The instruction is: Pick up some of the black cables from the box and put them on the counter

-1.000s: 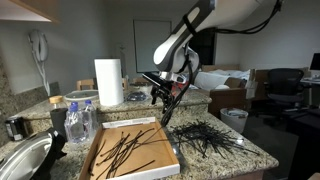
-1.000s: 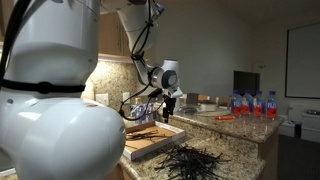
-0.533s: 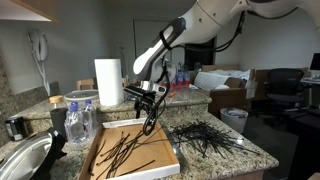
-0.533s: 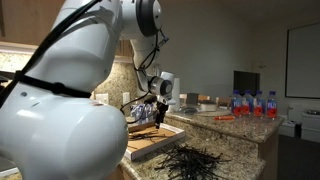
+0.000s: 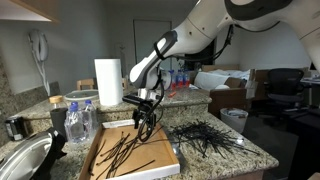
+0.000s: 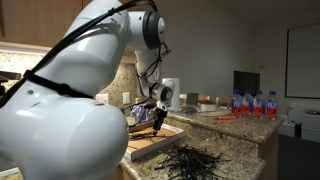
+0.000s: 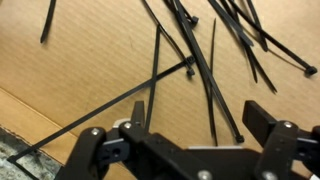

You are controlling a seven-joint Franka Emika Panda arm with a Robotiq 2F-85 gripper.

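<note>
While you read the wrist view: your gripper [image 7: 188,152] comes in from the bottom edge, looking straight down onto cardboard.
Gripper position: in both exterior views it hangs above the box [image 5: 92,155], pointing down, over the end nearer the paper towel roll [image 5: 109,82].
Fingers: spread wide, 1 at each lower corner of the wrist view, with only bare cardboard and loose cables showing in the gap; they grip nothing.
Contact: you cannot tell from these views whether the tips touch the box floor or any cable.
Cables in box: thin black cables [image 7: 120,100] lie flat and scattered on the cardboard; 1 long one runs diagonally just ahead of your fingers, and a denser bunch crosses the top right of the wrist view.
Same cables from outside: they [image 5: 125,150] are spread loosely across the open box.
Cables on counter: a tangled black pile [image 5: 205,137] sits on the granite counter [image 5: 250,155], just beside the box.
Pile from the opposite side: it [image 6: 190,160] lies in front of the box [image 6: 170,130] and your gripper [image 6: 158,118].
Background: water bottles [image 6: 255,103] stand on the far counter, well apart from the box.
</note>
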